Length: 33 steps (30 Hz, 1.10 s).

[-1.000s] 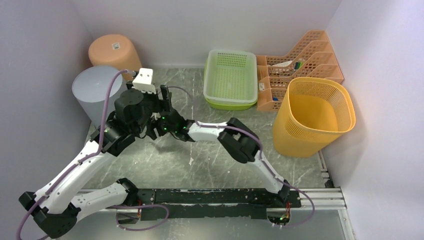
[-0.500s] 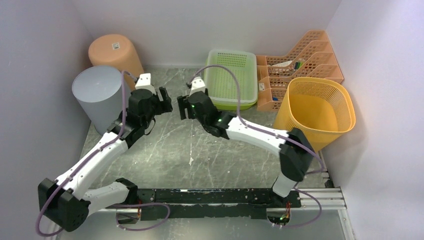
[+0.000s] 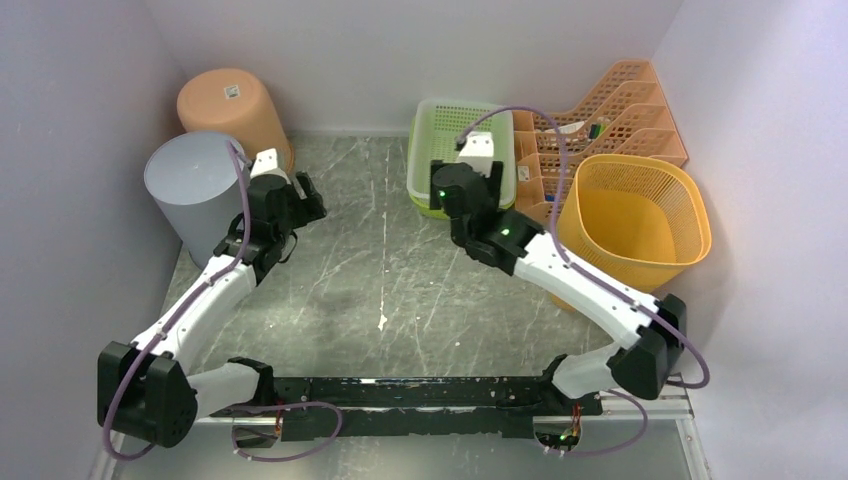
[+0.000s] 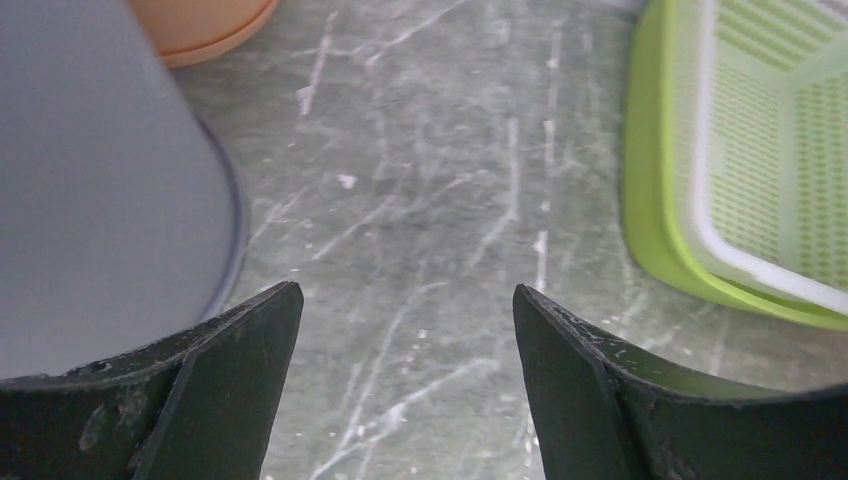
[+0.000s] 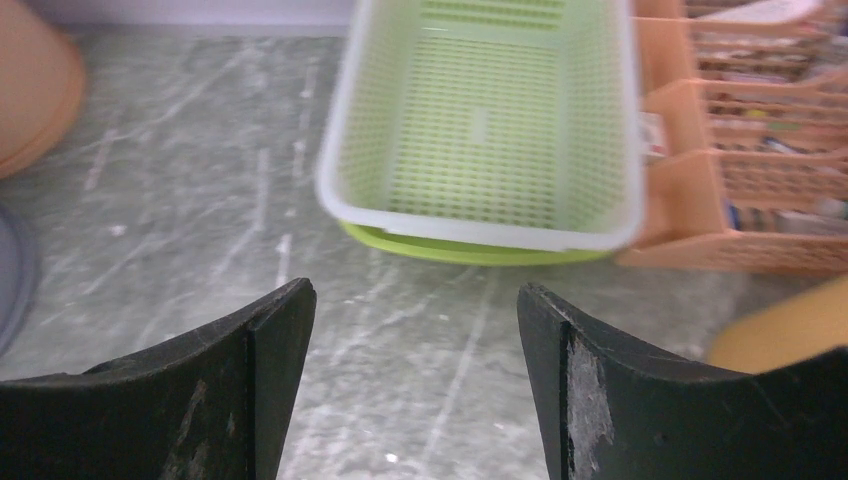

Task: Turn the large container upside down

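Left gripper [image 4: 405, 300] is spread wide with nothing pinched in it. The gray bin [image 3: 195, 185] is seen just off its left finger, stood mouth-down on the table [image 4: 430, 190]. Right gripper [image 5: 415, 300] is spread open and empty too, with the green basket [image 5: 480, 120] parked straight ahead of it and the bin way off to its left.

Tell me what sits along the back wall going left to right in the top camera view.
peach bin → green mesh basket → orange file rack
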Motion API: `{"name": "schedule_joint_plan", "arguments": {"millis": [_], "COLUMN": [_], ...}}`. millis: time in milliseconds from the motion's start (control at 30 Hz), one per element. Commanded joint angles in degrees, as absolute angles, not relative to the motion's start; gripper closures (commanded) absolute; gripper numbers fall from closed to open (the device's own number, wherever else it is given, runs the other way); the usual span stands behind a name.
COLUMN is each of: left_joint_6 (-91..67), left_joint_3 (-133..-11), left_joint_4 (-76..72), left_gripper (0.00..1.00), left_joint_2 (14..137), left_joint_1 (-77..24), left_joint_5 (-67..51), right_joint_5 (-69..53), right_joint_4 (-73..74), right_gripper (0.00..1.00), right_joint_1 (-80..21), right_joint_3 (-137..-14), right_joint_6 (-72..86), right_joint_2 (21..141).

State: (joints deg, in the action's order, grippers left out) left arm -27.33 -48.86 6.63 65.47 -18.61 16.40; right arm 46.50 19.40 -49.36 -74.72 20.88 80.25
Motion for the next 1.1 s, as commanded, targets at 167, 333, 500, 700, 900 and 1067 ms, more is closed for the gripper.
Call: {"name": "schedule_joint_plan", "arguments": {"millis": [167, 333, 500, 700, 900, 1067], "left_joint_6": [-26.7, -26.0, -25.0, -24.9, -22.0, -19.7], "left_joint_3": [-48.0, -50.4, -52.5, -53.6, -59.2, -65.1], "left_joint_4": [3.3, 3.2, 3.1, 2.1, 6.7, 12.6], "left_gripper": [0.11, 0.11, 0.11, 0.12, 0.03, 0.02], "left_joint_2": [69.1, 72.4, 75.1, 74.6, 74.1, 73.6], "left_joint_1": [-8.7, -4.6, -2.2, -1.5, -4.3, -7.9], "left_joint_5": [11.6, 11.5, 11.7, 3.5, -1.4, -3.2], "right_joint_5": [60.3, 65.2, 69.4, 70.6, 64.1, 60.4], "right_joint_4": [39.2, 45.8, 51.6, 54.8, 50.2, 47.6], "right_gripper": [0.25, 0.24, 0.22, 0.16, 0.15, 0.18], "right_joint_1": [-41.0, -39.9, -39.0, -35.8, -30.3, -27.0], "right_joint_3": [-80.2, -81.5, -82.3, -80.1, -76.9, -75.1], "right_joint_6": [26.2, 28.7, 32.4, 34.3, 30.5, 28.4], "right_joint_2": [68.8, 65.1, 62.8, 62.1, 62.4, 63.5]}}
